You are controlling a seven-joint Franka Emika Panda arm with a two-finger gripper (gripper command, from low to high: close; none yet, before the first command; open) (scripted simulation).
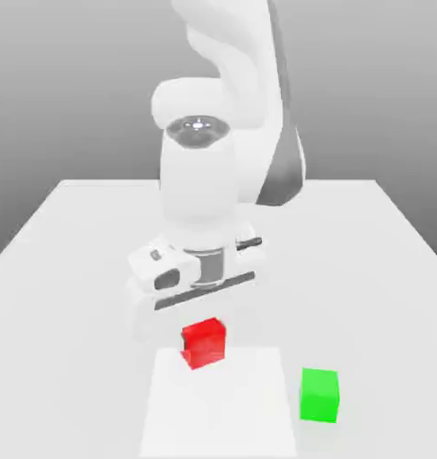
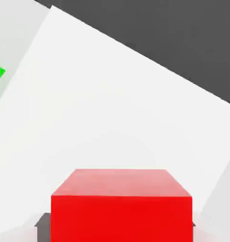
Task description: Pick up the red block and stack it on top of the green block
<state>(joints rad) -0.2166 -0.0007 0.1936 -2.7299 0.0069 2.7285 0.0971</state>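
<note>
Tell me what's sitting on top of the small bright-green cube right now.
Nothing sits on the small bright-green cube: its top face is bare. It rests on the white table. The small bright-red cube is apart from it, toward the exterior view's left, under the tool.

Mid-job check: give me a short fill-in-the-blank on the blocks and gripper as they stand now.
1. The gripper is shut on the ____ block.
2. The green block rests on the table, to the exterior view's ____ of the red block.
3. On top of the green block there is ____.
4. The held block hangs over a white ____ patch on the table.

Missing words: red; right; nothing; square
</note>
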